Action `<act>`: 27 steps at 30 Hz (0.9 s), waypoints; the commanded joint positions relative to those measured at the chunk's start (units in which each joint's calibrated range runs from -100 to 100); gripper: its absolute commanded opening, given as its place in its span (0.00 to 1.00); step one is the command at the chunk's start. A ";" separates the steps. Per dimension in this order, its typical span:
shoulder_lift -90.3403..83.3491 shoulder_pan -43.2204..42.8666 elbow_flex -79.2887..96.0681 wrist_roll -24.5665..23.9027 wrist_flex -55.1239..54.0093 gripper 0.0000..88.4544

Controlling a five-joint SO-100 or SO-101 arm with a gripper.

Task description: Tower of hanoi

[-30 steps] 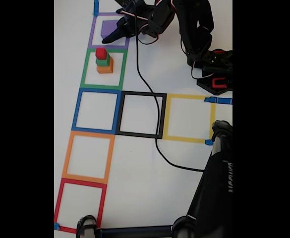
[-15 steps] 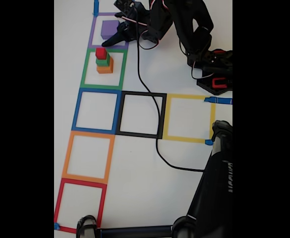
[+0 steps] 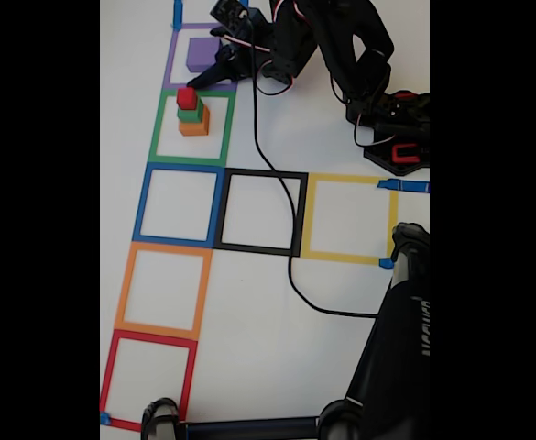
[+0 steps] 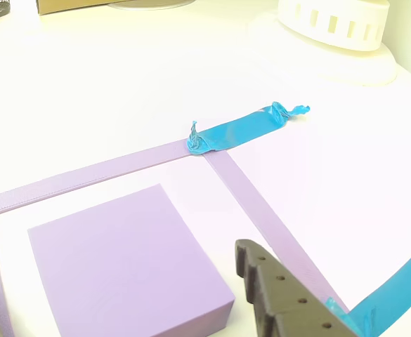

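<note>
A flat purple block lies inside the purple tape square at the top of the fixed view. One square below, in the green square, stands a stack with a red cube on a green block on an orange block. My black gripper is open at the purple block's right side, one finger touching down at the square's lower edge. In the other view the purple block sits between the spread fingers, with one finger just clear of its right side.
Below the green square come blue, orange and red tape squares; black and yellow squares lie to the right. A black cable crosses the table. The arm's base and a black stand occupy the right side.
The gripper, which covered part of the purple block a second ago, has shifted slightly downward in the fixed view, so the whole block now shows. The stack has not moved.
</note>
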 commanded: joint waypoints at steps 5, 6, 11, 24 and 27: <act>-0.10 0.37 -1.32 0.00 -1.34 0.46; -0.02 0.37 -1.32 0.00 -1.34 0.45; 0.39 0.37 -1.32 0.00 -1.34 0.44; 1.03 -0.69 -1.41 0.00 -1.51 0.38; 1.28 -0.98 -1.59 0.00 -1.67 0.36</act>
